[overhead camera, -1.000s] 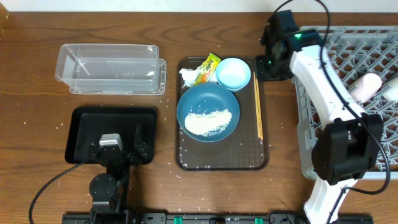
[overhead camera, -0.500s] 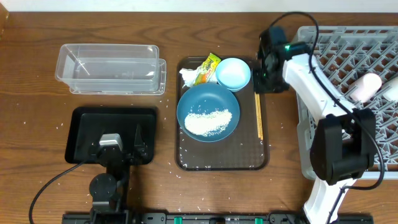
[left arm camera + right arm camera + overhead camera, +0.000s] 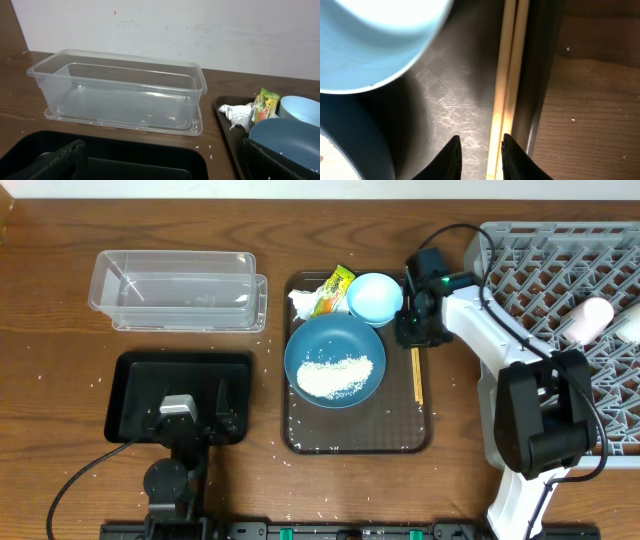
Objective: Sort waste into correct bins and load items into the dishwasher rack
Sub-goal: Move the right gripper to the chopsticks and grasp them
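Note:
My right gripper (image 3: 412, 330) hangs low over the right rim of the brown tray (image 3: 300, 438). Its jaws stand a little apart (image 3: 480, 142). The wooden chopsticks (image 3: 509, 75) lie between them against the right finger, with a gap to the left finger. Next to it are the light-blue bowl (image 3: 375, 298) and the dark-blue dish (image 3: 335, 345) holding rice (image 3: 335, 375). A crumpled tissue (image 3: 303, 302) and yellow-green wrapper (image 3: 336, 287) lie behind the dish. My left gripper (image 3: 188, 405) rests wide open over the black tray (image 3: 130, 380), holding nothing (image 3: 170, 167).
The clear tub (image 3: 175, 290) stands at the back left, also the clear tub (image 3: 120, 87) in the left wrist view. The grey rack (image 3: 540, 270) fills the right side, with a pink cup (image 3: 592, 315) and a white cup (image 3: 630, 326) in it. Loose rice grains dot the table.
My right gripper has moved from the rack's left edge down and left onto the tray's right rim over the chopsticks, and its jaws have narrowed. The left arm has not moved.

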